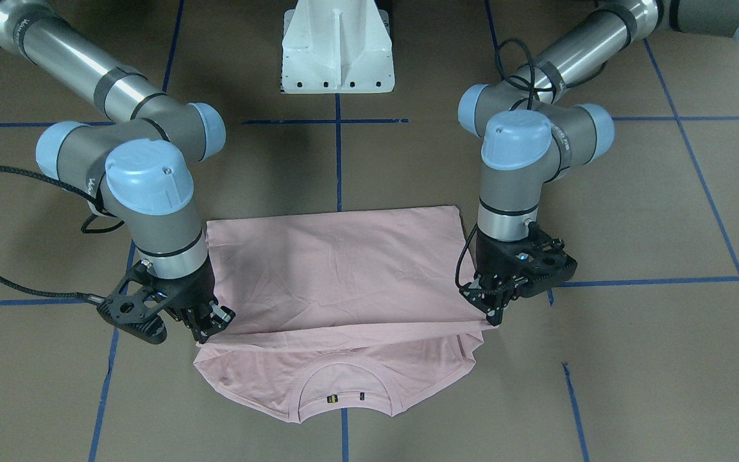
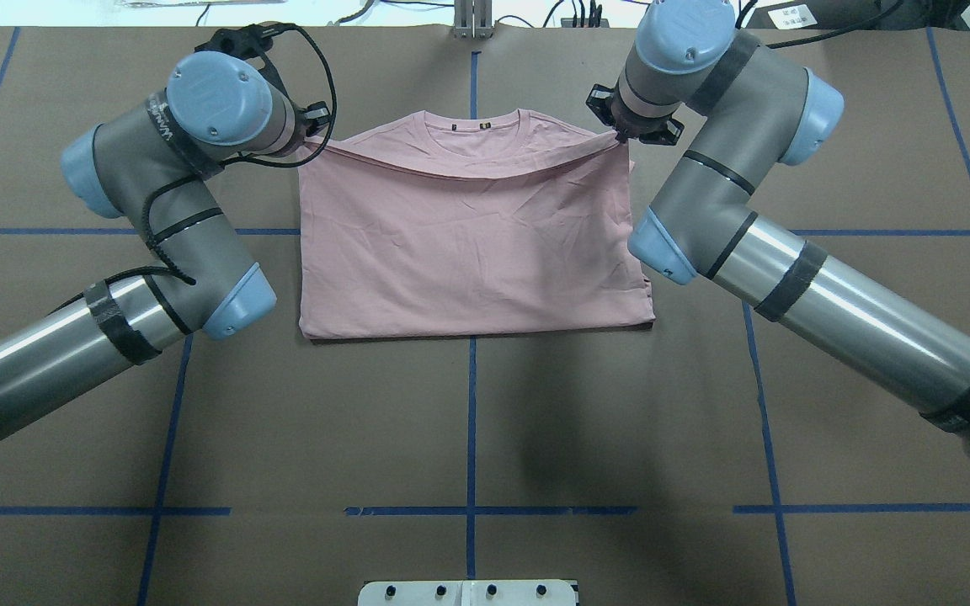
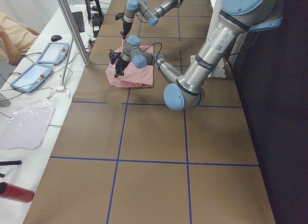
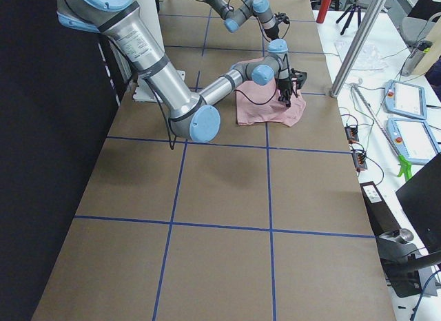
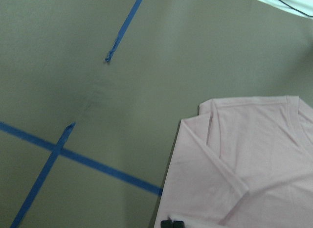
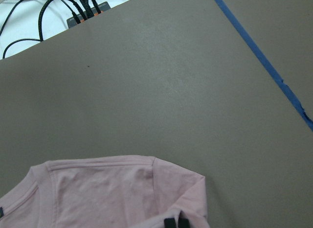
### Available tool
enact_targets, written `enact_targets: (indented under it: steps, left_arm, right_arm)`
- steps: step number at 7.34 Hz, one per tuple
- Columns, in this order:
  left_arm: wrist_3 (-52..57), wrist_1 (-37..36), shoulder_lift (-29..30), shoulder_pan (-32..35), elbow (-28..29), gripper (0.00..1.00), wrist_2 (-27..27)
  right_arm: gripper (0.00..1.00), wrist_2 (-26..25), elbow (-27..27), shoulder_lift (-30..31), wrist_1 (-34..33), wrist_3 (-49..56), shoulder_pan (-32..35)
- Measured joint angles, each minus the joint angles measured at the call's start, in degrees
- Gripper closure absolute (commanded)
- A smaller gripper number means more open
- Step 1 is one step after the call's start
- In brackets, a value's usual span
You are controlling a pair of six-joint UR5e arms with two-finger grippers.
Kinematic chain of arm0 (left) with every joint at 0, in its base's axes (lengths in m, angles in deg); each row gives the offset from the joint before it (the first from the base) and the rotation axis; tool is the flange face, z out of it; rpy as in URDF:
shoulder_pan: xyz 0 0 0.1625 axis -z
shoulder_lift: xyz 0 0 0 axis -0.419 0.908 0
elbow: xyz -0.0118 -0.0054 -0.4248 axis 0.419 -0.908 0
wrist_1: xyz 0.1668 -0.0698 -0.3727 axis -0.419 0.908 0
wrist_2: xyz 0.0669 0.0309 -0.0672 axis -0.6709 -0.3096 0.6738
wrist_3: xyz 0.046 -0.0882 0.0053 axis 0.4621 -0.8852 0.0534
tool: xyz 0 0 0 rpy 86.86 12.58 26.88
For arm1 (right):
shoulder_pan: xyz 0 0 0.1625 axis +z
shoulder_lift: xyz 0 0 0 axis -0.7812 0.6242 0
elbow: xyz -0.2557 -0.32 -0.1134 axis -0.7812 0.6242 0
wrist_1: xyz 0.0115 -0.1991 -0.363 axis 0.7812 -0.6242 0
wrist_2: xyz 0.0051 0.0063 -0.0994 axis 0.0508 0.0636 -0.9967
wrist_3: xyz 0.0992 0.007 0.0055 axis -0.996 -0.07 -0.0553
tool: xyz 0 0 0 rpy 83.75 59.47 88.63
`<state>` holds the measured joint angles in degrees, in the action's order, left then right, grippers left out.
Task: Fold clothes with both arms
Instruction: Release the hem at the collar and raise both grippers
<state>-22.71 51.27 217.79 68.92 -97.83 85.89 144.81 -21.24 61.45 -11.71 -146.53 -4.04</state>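
Note:
The pale pink T-shirt (image 1: 344, 269) lies front side up on the brown table, its lower half folded over toward the ribbed collar (image 1: 344, 385). My left gripper (image 1: 494, 317) is shut on one corner of the folded-over layer, and my right gripper (image 1: 215, 324) is shut on the other corner. Overhead, the left gripper (image 2: 317, 139) and right gripper (image 2: 620, 135) flank the shirt (image 2: 468, 236) near its collar end. Each wrist view shows closed fingertips (image 5: 172, 223) (image 6: 176, 222) pinching pink cloth at the bottom edge. The front is partly in view by the collar.
The white pedestal base (image 1: 337, 51) stands behind the shirt. Blue tape lines (image 2: 470, 421) grid the table. Tablets (image 3: 50, 53) and a person's arm (image 3: 14, 34) are off the operators' side; a red bottle (image 3: 14, 191) lies there. Cables (image 6: 78, 10) run along the far edge.

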Motion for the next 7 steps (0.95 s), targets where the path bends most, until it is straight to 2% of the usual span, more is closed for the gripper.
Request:
enact_targets:
  steps: [1, 2, 3, 4, 6, 7]
  left_arm:
    - [0.42, 4.77, 1.04, 0.03, 5.12, 1.00, -0.82]
    - [0.76, 7.74, 1.66, 0.03, 8.41, 0.90, -1.16]
    - [1.02, 9.06, 1.95, -0.04, 10.05, 0.83, -1.29]
    - [1.22, 9.96, 1.96, -0.16, 10.69, 0.81, -1.33]
    - [1.21, 14.70, 0.72, -0.24, 10.39, 0.72, -1.22]
    - [1.17, 16.73, -0.05, -0.18, 8.95, 0.71, -1.02]
  right_arm:
    - [1.00, -0.09, 3.91, -1.18, 2.78, 0.09, 0.00]
    - [1.00, -0.17, 6.12, -1.98, 4.07, 0.13, -0.01]
    - [1.00, -0.24, 7.27, -2.44, 4.58, 0.14, -0.03]
    - [1.00, -0.27, 7.72, -2.77, 4.76, 0.15, -0.07]
    - [0.01, -0.75, 7.97, -2.90, 4.83, 0.12, -0.07]
    - [0.00, -1.36, 7.96, -2.94, 4.83, -0.35, -0.07]
